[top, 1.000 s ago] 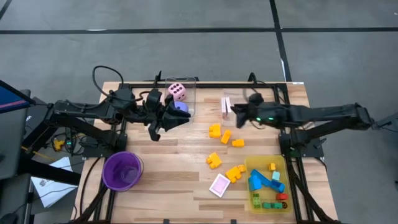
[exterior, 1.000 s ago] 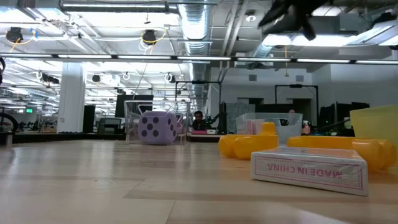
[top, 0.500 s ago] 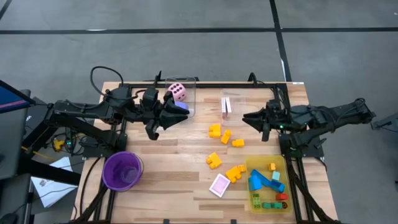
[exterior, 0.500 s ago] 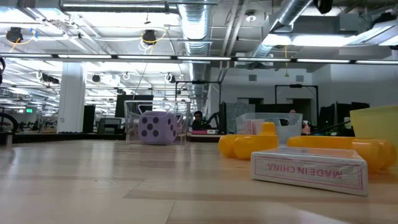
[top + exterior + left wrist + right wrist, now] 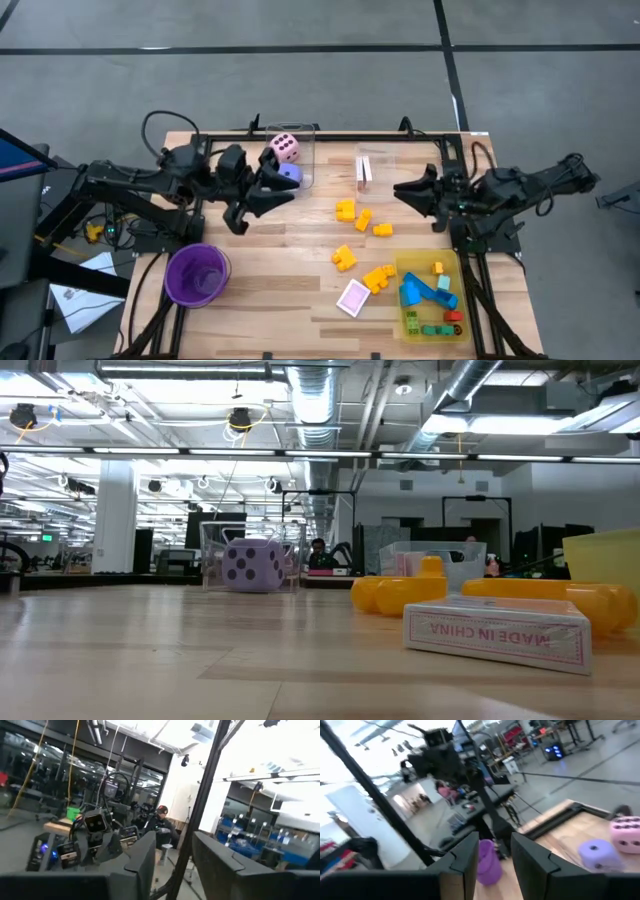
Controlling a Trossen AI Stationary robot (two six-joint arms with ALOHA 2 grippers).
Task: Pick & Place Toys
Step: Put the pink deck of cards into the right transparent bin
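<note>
While both arms hang over the table, nothing is held.
Cup (image 5: 196, 273): purple, near left.
Left gripper (image 5: 283, 193): fingers a little apart, holding nothing, beside the dice.
Dice: pink die (image 5: 285, 148) and purple die (image 5: 290, 172), far side, in a clear box (image 5: 308, 130).
Cards (image 5: 364, 172): far middle.
Yellow blocks (image 5: 358, 215): middle.
Right gripper (image 5: 404, 187): fingers a little apart, holding nothing.
Tray (image 5: 458, 274): near right, blocks inside.

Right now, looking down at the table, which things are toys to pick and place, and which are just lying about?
Toys for the job:
- pink die
- purple die
- yellow blocks
- pink-white card box
- mixed blocks in the tray

Just lying about:
- purple cup
- clear box around the dice
- yellow tray
</note>
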